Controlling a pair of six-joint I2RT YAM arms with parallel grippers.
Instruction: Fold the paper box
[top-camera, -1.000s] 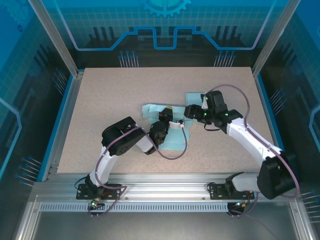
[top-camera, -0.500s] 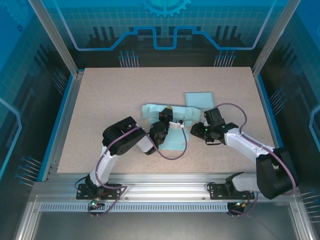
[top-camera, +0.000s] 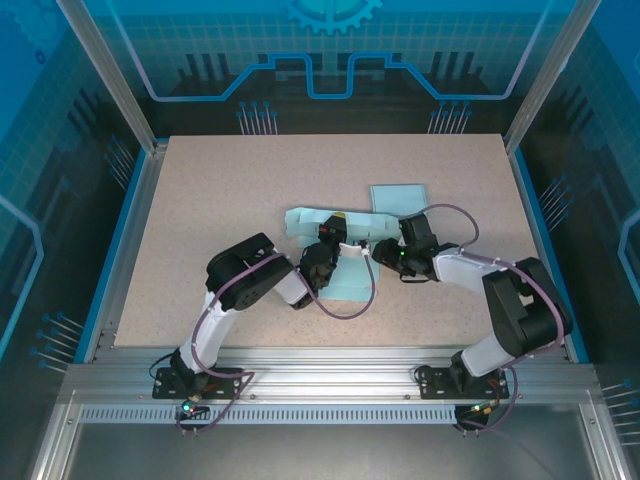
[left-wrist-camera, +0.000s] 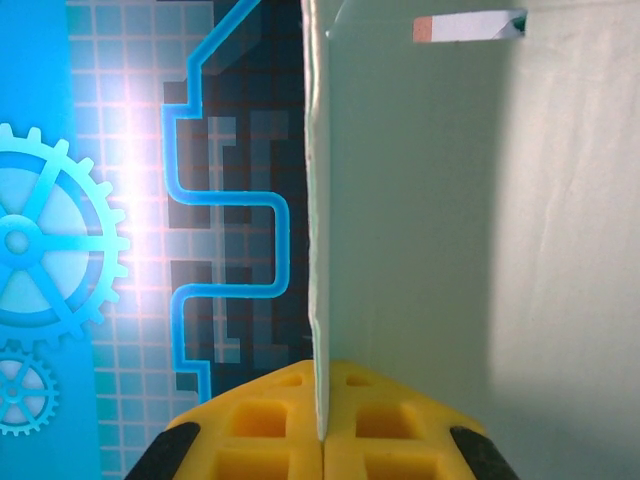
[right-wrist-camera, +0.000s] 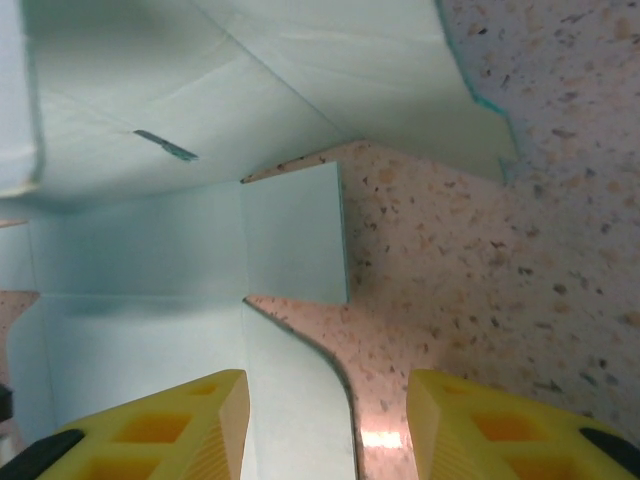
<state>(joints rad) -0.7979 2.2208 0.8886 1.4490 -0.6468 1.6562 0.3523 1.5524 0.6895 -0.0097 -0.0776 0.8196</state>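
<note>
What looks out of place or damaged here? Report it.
Nothing torn or spilled. The box is half folded, one panel pinched upright in the left gripper. A pale sheet lies flat just beyond it; whether it is attached, I cannot tell.

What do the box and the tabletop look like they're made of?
Paper box: thin pale-teal card, matte, with crisp creases and a slim cut edge. Tabletop: speckled pinkish-beige, likely laminate or stone-look composite; slight glare suggests a smooth finish.
</note>
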